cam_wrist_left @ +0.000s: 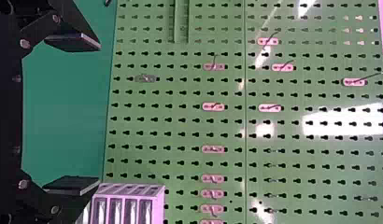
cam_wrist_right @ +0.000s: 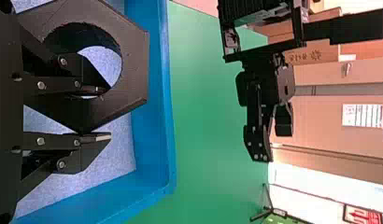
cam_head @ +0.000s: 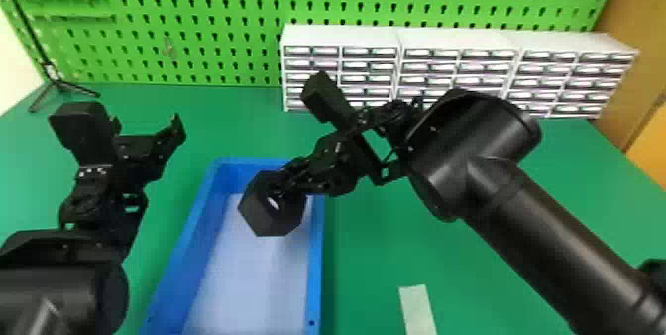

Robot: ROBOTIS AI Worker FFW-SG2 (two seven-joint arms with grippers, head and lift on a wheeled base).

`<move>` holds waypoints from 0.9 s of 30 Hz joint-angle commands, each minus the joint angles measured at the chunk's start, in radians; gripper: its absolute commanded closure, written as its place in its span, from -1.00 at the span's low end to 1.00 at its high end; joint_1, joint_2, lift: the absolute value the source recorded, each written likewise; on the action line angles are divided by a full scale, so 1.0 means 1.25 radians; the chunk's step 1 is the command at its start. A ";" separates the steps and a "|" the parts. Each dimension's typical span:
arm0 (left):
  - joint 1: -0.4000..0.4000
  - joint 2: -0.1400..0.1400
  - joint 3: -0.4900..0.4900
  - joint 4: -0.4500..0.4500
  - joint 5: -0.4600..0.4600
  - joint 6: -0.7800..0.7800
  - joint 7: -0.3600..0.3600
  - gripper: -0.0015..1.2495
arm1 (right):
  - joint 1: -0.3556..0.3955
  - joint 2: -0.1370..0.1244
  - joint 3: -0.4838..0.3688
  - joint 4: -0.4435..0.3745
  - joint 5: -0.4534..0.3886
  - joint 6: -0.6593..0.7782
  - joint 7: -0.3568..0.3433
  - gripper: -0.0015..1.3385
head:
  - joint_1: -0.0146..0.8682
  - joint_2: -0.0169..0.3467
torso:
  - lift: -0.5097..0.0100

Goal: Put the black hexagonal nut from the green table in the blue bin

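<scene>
In the head view my right gripper holds the black hexagonal nut over the right part of the blue bin. From the right wrist, my right gripper pinches one wall of the nut, one finger through its hole and the other outside. The bin's blue wall and pale floor lie behind the nut. My left gripper is parked left of the bin, open and holding nothing; in the left wrist view, my left gripper has its fingers wide apart.
White drawer cabinets line the back right of the green table, before a green pegboard. A pale strip lies right of the bin. A small black tripod stands at the back left.
</scene>
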State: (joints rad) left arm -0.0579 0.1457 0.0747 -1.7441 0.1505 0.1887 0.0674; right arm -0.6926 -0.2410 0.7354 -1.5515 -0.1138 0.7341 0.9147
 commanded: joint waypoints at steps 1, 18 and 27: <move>0.000 0.000 0.000 0.000 0.000 0.000 0.000 -0.59 | -0.013 0.003 0.038 0.004 -0.018 -0.013 -0.013 0.56 | 0.58 -0.76 | 0.59; 0.003 0.000 0.004 0.000 0.001 0.000 0.000 -0.59 | -0.051 -0.004 0.135 0.004 -0.033 -0.029 -0.042 0.56 | 0.58 -0.76 | 0.59; 0.005 0.001 0.005 0.000 0.002 0.000 -0.001 -0.59 | -0.052 -0.007 0.135 0.004 -0.024 -0.029 -0.043 -0.19 | 0.58 -0.76 | 0.59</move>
State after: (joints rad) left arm -0.0528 0.1466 0.0802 -1.7441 0.1533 0.1887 0.0667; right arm -0.7578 -0.2472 0.9034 -1.5462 -0.1530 0.6980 0.8618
